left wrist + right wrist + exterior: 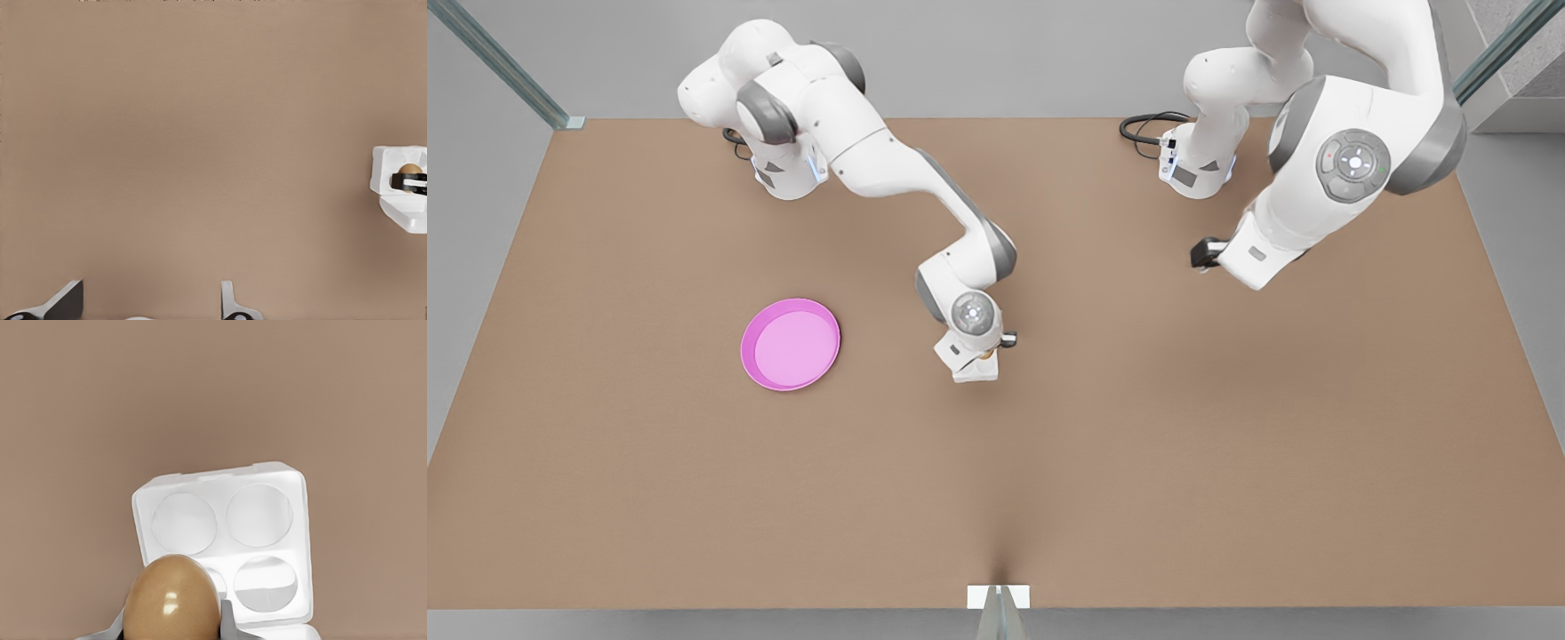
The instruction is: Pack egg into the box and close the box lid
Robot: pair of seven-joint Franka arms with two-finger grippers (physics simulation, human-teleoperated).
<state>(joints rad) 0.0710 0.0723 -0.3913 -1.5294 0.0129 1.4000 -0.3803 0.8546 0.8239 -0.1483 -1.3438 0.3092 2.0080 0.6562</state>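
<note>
R gripper (985, 357) hangs right over the box (220, 477), narrow pinch w/ the egg (172, 597) clamped between its fingers, one each side of the shell. Egg is above the box, over the cup nearest the gripper, not seated yet; can't tell how much gap is left btw egg and cup. All four cups look empty. Box lid (408, 217) is flipped open, on the side of the box toward the arm bases.

L gripper (1202, 255) is well apart from the box, toward the front view's right and nearer the arm bases, held over bare table (1138, 462). Its fingers (65, 301) are spread wide w/ nothing btw them; this arm waits.

Pink plate (790, 344) sits on the other side of the box, toward the front view's left, w/ nothing on it.

Progress, my read: pick-up and carry done, approx halfway. Left to do: lower egg into the cup, let go, pull R gripper clear, then swing lid over the cups and press shut. Lid step not started; prob either arm could do it, but L has a long reach to the box
</note>
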